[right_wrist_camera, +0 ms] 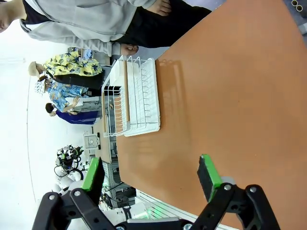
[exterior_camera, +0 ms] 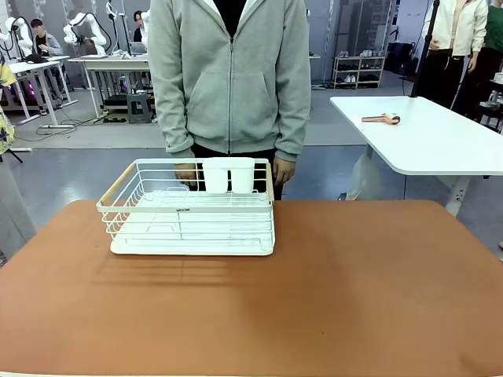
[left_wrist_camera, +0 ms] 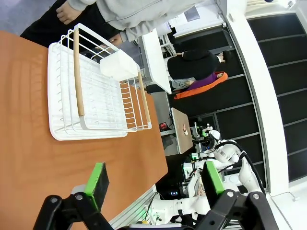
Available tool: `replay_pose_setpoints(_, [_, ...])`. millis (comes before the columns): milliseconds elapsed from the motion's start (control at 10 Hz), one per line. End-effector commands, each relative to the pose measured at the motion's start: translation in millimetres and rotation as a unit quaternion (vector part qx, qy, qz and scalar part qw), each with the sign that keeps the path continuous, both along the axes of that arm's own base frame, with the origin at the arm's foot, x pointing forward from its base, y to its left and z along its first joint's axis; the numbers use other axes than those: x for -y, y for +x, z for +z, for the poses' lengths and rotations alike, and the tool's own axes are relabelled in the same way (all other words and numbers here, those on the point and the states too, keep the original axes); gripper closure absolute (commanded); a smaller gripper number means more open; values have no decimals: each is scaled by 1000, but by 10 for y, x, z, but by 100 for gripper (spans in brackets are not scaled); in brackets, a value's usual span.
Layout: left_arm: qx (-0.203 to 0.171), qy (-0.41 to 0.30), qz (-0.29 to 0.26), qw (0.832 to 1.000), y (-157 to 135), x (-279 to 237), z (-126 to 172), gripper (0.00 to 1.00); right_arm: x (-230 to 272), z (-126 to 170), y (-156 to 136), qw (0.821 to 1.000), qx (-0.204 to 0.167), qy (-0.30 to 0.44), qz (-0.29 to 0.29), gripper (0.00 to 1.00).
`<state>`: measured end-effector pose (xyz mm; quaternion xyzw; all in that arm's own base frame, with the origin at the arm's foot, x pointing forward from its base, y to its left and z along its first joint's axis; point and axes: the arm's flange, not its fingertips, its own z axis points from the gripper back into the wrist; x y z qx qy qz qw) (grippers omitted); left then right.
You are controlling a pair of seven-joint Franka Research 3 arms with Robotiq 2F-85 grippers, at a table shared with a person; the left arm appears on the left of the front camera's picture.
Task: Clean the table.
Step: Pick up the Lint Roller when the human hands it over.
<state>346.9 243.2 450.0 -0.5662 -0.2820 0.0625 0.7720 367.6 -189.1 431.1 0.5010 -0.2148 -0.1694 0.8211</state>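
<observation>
The reddish-brown bench [exterior_camera: 369,298] spreads wide across the near part of the room, its rounded far corners showing. A person [exterior_camera: 229,78] in a grey zip hoodie stands at its far edge. A white wire dish rack [exterior_camera: 189,210] sits on the bench's far left part, close to that edge and right in front of the person. The rack rests on a white drip tray [exterior_camera: 192,247] and has a pale wooden handle [exterior_camera: 116,191] along its left end. On its far rail hangs a white cutlery holder [exterior_camera: 229,175], two compartments side by side; I cannot tell what is inside.

The person's hands hang low behind the rack. One hand [exterior_camera: 186,173] shows through the wires beside the holder, and the other hand [exterior_camera: 284,170] is just past the rack's far right corner. Whether either touches the rack I cannot tell.

In the left wrist view, the left claw [left_wrist_camera: 154,181] hangs near the bench's edge with its green pads [left_wrist_camera: 98,179] spread wide and nothing between them; the rack lies well ahead of it. In the right wrist view, the right claw [right_wrist_camera: 149,175] is likewise released, pads apart over the brown top, with the rack farther off toward the person.

Off to the right, beyond the bench, stands a white bench [exterior_camera: 440,145] with a small reddish tool [exterior_camera: 381,118] lying on it.
</observation>
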Motion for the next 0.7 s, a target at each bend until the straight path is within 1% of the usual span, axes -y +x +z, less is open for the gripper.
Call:
replay_pose_setpoints(0, [2,-1,-1,1000,-15,-17,2,0,-1,9,3,1000,2,5,0,0])
replay_pose_setpoints(600, [2,-1,-1,1000,-15,-17,2,0,-1,9,3,1000,2,5,0,0])
